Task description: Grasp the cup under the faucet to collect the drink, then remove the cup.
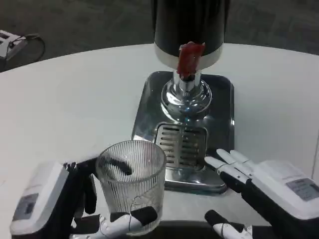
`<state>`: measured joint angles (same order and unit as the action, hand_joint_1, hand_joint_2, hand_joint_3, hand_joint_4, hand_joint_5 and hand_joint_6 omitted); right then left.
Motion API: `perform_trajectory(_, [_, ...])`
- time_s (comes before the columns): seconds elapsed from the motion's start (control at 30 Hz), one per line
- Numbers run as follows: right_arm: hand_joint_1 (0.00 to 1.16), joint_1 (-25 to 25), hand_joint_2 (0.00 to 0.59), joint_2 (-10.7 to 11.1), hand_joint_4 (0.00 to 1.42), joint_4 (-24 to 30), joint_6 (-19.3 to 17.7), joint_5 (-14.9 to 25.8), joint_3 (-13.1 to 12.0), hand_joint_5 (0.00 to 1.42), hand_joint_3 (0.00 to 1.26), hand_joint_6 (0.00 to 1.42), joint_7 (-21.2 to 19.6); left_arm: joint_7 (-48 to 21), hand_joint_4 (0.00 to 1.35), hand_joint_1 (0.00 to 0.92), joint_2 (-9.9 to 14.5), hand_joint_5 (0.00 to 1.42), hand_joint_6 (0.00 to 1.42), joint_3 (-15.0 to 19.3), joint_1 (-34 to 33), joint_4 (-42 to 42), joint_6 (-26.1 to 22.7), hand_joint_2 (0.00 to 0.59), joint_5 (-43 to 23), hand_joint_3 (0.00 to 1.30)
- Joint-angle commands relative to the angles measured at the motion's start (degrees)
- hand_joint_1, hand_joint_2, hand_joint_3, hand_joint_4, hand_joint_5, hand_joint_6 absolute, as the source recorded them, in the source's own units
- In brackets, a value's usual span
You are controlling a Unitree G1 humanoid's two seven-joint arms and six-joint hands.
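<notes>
So the left hand (65, 201) is wrapping around a ribbed clear glass cup (132, 184), with its dark fingers (119, 166) showing through the glass on the far side and the thumb curling across the near side low down. That's a proper hold, the cup is sitting right in the grip. The cup is being held upright near the bottom edge of the head view, above the white table (65, 99), just in front of the dispenser's shiny steel base (149, 99) and a bit to the left of it. It's not under the spout; the slotted drip grate (182, 144) is sitting just behind and to the right of the cup's rim. Can't tell whether there's any drink inside, the glass is looking clear all the way down.

The right hand (271, 186) is holding nothing. It's at the right of the base's front corner, its pale fingers (227, 162) stretching out straight and close together toward the grate, the thumb spreading off underneath near the bottom edge. Whether the fingertips are actually touching the metal is hard to say.

Behind it all, the black dispenser (189, 25) is standing on a chrome neck (186, 94), with a red tap lever (188, 57) hanging at the front.
</notes>
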<state>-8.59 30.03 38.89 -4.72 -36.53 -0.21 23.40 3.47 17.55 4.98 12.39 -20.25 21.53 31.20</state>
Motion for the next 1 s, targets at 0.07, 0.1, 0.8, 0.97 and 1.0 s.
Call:
perform_trajectory(0.07, [0.34, -4.2, 0.460, 0.9, 0.00, 1.9, -1.3, 1.8, -3.7, 0.00, 0.10, 0.19, -0.2, 2.5, 1.04, 0.358, -0.7, 1.17, 1.26, -0.8, -4.0, 4.3, -0.3, 0.209, 1.3, 1.02])
perform_trajectory(0.1, [0.34, -4.7, 0.460, 1.0, 0.00, 2.0, -1.4, 2.1, -4.4, 0.00, 0.10, 0.19, -0.2, 2.7, 1.04, 0.358, -0.7, 1.17, 1.26, -0.9, -4.6, 5.0, -0.4, 0.209, 1.5, 1.02])
perform_trajectory(0.8, [0.34, -9.4, 0.461, 2.1, 0.02, 1.4, -5.8, 7.6, -11.8, 0.01, 0.11, 0.20, -0.5, 8.1, 1.04, 0.358, 3.3, 1.18, 1.26, -5.5, -25.1, 27.1, -5.9, 0.209, 8.3, 1.02])
perform_trajectory(0.97, [0.34, -9.5, 0.461, 2.1, 0.02, 1.2, -6.1, 7.7, -11.9, 0.01, 0.11, 0.20, -0.5, 9.9, 1.04, 0.358, 3.7, 1.18, 1.26, -6.1, -28.2, 29.5, -7.0, 0.209, 7.9, 1.02])
perform_trajectory(1.0, [0.34, -10.0, 0.461, 2.0, 0.02, 1.1, -6.3, 7.9, -12.2, 0.01, 0.11, 0.21, -0.7, 10.1, 1.04, 0.358, 3.7, 1.18, 1.26, -6.3, -28.2, 29.6, -7.0, 0.209, 7.8, 1.02])
